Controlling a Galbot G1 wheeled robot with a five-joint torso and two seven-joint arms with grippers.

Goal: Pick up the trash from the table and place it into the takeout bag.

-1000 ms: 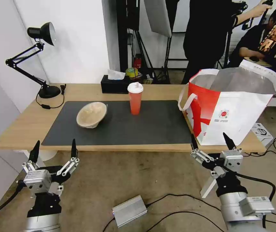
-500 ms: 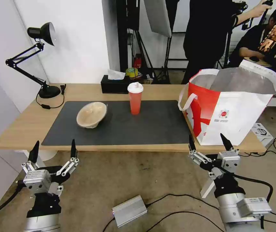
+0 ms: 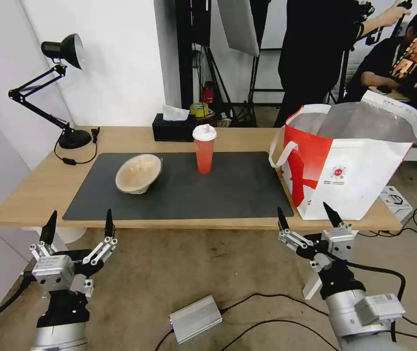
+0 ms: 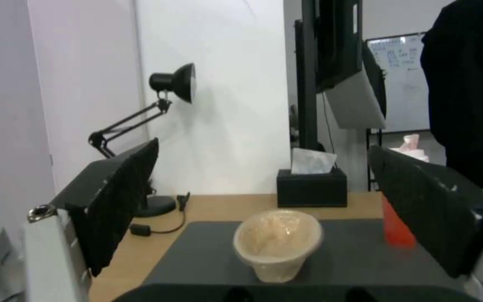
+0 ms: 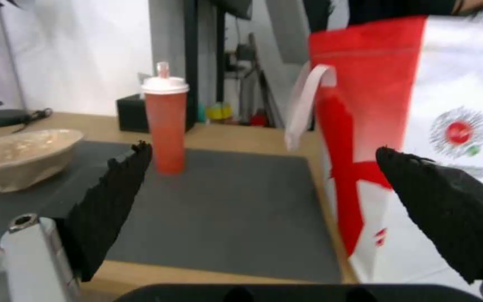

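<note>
Red drink cup point(image 3: 204, 148) upright, beige bowl point(image 3: 139, 173) upright too

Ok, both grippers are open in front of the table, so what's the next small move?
Probably reach the right gripper toward the tall red drink cup with white lid: it stands upright on the dark grey mat, unobstructed, nearer the red-and-white takeout bag.

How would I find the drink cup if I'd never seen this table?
Look at the long wooden table with the dark mat. Near the mat's back edge, about midway, stands the drink cup. It is tall, red and white-lidded, unlike the low beige bowl nearby.
</note>
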